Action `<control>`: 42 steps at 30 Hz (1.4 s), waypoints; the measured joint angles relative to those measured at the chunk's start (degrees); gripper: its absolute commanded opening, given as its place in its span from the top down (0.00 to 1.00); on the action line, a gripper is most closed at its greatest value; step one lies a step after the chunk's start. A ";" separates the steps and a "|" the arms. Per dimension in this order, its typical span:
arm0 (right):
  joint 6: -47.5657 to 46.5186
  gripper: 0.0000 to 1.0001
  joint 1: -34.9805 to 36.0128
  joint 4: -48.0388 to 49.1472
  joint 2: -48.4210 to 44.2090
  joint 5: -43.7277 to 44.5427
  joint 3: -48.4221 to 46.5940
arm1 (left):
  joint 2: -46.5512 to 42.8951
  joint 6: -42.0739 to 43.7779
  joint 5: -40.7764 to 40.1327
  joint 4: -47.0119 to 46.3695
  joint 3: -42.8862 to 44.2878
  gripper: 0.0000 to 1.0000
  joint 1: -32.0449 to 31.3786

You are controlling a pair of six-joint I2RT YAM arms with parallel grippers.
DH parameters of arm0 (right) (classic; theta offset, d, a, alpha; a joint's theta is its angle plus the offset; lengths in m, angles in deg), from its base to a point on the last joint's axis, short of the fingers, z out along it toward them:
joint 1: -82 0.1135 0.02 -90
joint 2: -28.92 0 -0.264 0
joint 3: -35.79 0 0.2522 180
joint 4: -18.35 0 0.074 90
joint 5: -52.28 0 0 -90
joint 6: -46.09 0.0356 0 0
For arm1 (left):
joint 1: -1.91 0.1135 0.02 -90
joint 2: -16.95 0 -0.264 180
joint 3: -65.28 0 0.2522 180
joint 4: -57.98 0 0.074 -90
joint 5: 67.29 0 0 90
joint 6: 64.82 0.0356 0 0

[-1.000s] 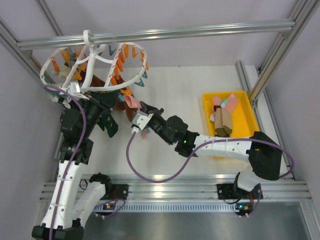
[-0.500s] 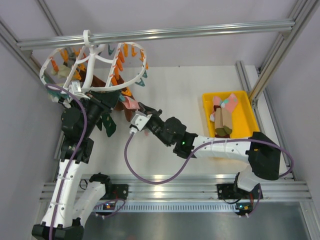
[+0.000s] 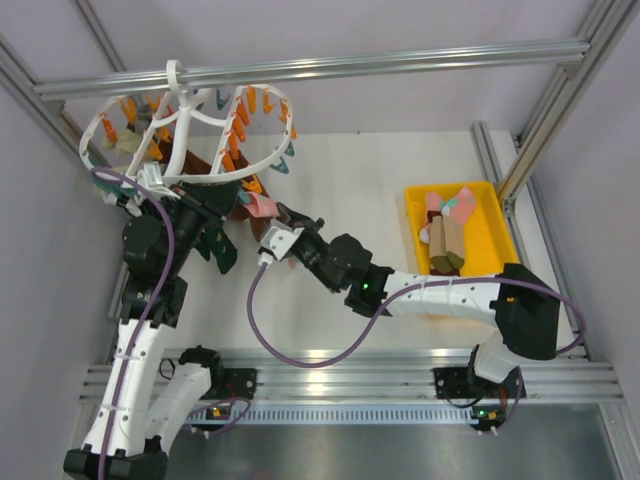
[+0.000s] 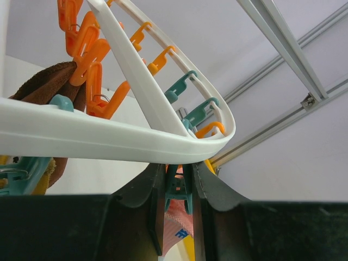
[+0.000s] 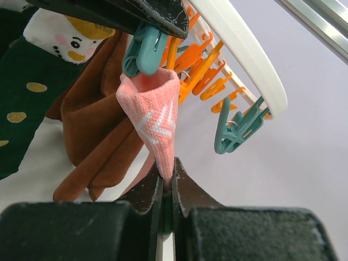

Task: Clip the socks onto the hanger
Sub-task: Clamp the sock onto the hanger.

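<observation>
Two claws meet at one pink knitted sock under the round white plastic hanger.

The left gripper presses its two black fingers against a teal plastic clip that dangles from the near right rim of the hanger. The right gripper, its fingers pressed together, pinches the lower fold of the pink knitted sock and holds it up, so that the upper edge meets the mouth of this clip (whether the clip bites the fabric, I cannot tell). Just left of it hang brown socks and a dark green sock with yellow dots. The hanger hangs at the far left from an aluminium rail. More socks lie in a yellow plastic tray at the right, well apart.
</observation>
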 measured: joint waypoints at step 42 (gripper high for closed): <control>36.11 1.00 -21.40 -38.10 -0.28 -71.41 -14.95 | 0.02 -0.13 3.58 -3.82 -0.94 1.00 0.20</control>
